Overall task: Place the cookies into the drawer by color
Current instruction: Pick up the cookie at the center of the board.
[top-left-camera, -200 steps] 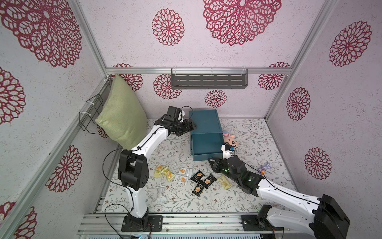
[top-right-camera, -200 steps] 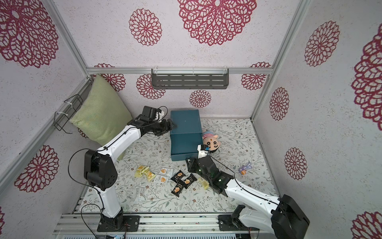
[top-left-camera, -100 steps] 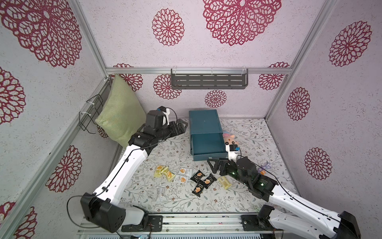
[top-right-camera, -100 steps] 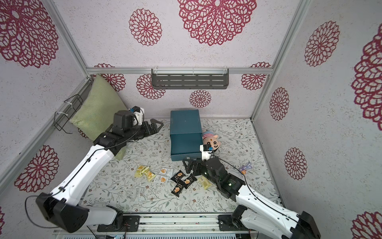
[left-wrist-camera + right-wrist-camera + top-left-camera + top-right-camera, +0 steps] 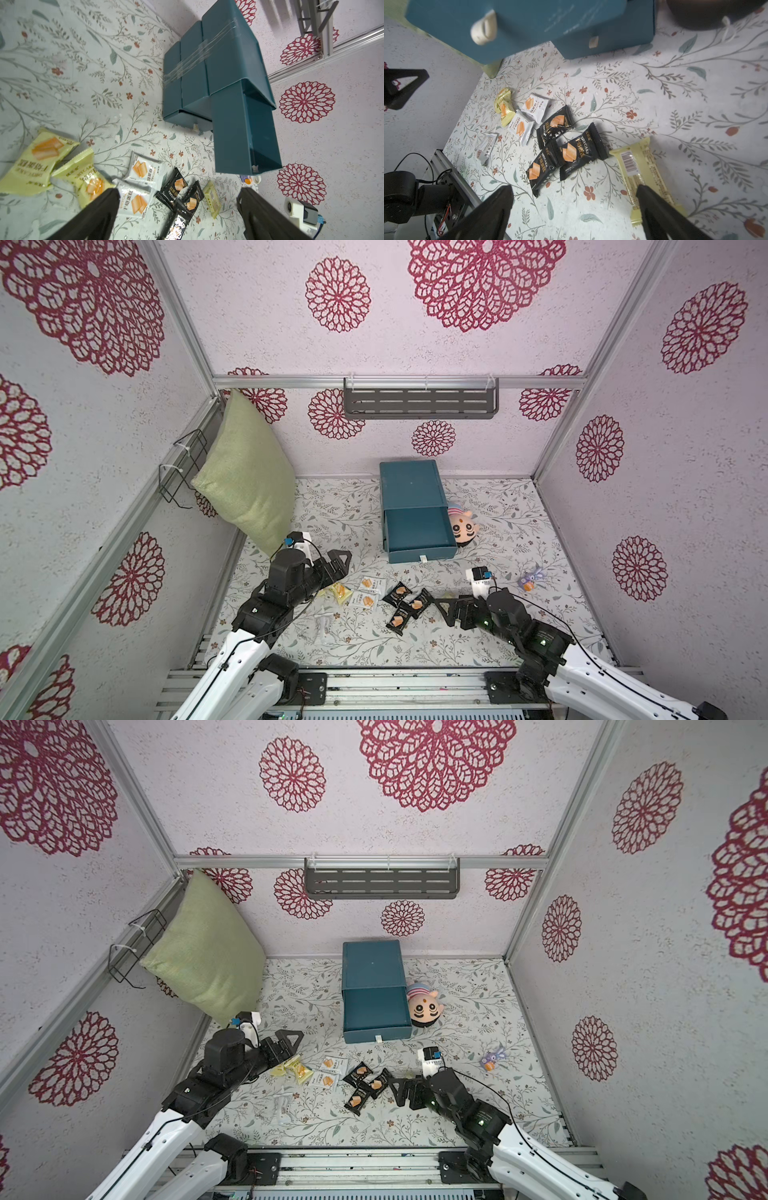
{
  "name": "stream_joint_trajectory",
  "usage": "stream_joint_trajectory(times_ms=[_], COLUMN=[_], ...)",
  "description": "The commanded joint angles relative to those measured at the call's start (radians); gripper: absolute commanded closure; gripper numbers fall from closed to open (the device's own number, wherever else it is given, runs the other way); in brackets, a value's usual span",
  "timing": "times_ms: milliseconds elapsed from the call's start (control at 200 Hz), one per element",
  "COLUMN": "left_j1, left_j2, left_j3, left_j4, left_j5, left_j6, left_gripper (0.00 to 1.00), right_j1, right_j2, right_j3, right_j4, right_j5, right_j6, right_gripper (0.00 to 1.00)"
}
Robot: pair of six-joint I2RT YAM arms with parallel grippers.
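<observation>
cookies [image 5: 400, 594]: black, white and yellow, all loose on desk [image 5: 505, 526] before drawer [image 5: 409, 489] | drawer: top one pulled out, looks empty | left pincer [image 5: 334, 570], right pincer [image 5: 446, 611]: both open, holding nothing | progress: sorting not begun

Cookies [image 5: 400, 593] scattered before drawer [image 5: 409, 489]; plush head [image 5: 463, 529] touching drawer's right; pillow [image 5: 245, 472] far left.

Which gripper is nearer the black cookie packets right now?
Right. The right gripper sits open just beside the black packets; the left gripper, also open, is farther off, by the yellow packets.
</observation>
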Motion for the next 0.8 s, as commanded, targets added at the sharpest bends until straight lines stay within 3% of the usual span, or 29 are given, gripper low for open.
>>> stream_joint_trajectory(times_ms=[0, 305, 565, 675, 795], left_j1=[-0.028, -0.135, -0.154, -0.155, -0.155], left_j2=[-0.042, -0.098, -0.113, -0.108, -0.097], left_j3=[-0.054, -0.131, -0.176, -0.179, -0.180], left_j4=[0.097, 0.021, 0.035, 0.035, 0.032], left_j5=[0.005, -0.080, -0.119, -0.127, -0.133], left_j6=[-0.067, -0.106, -0.128, -0.125, -0.116], left_gripper=[0.02, 0.03, 0.03, 0.03, 0.02], right_j1=[0.000, 0.139, 0.275, 0.359, 0.384], right_j2=[0.044, 0.238, 0.420, 0.484, 0.542], right_j3=[-0.005, 0.013, 0.043, 0.120, 0.216], right_j4=[0.111, 0.207, 0.335, 0.257, 0.146], right_j5=[-0.084, -0.044, -0.019, 0.089, 0.141], right_j6=[0.007, -0.029, 0.030, -0.011, -0.083], right_gripper=[0.08, 0.19, 0.23, 0.21, 0.18])
